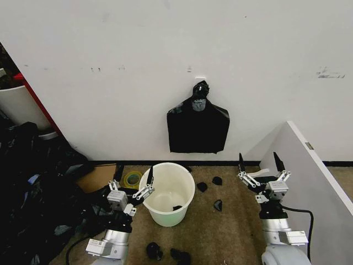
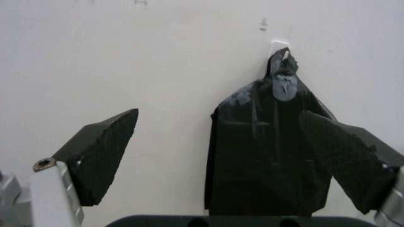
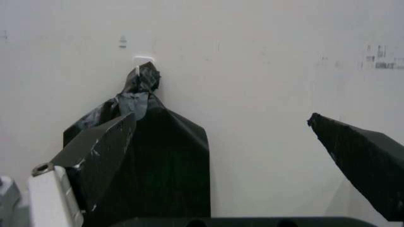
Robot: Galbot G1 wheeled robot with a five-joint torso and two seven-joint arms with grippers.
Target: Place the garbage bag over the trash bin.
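Left gripper (image 1: 133, 175) spread, empty, raised just beside the bin's (image 1: 167, 194) left rim. Right gripper (image 1: 260, 164) spread, empty, well apart to the bin's right, by a white panel (image 1: 314, 176). Bin stands bare on the floor near the wall (image 1: 110, 49). A bag hangs knotted from a wall hook above. Judged: nothing done; no loose bag picked, fitting all left.

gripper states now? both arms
Left gripper: open, empty, beside the trash bin.
Right gripper: open, empty.
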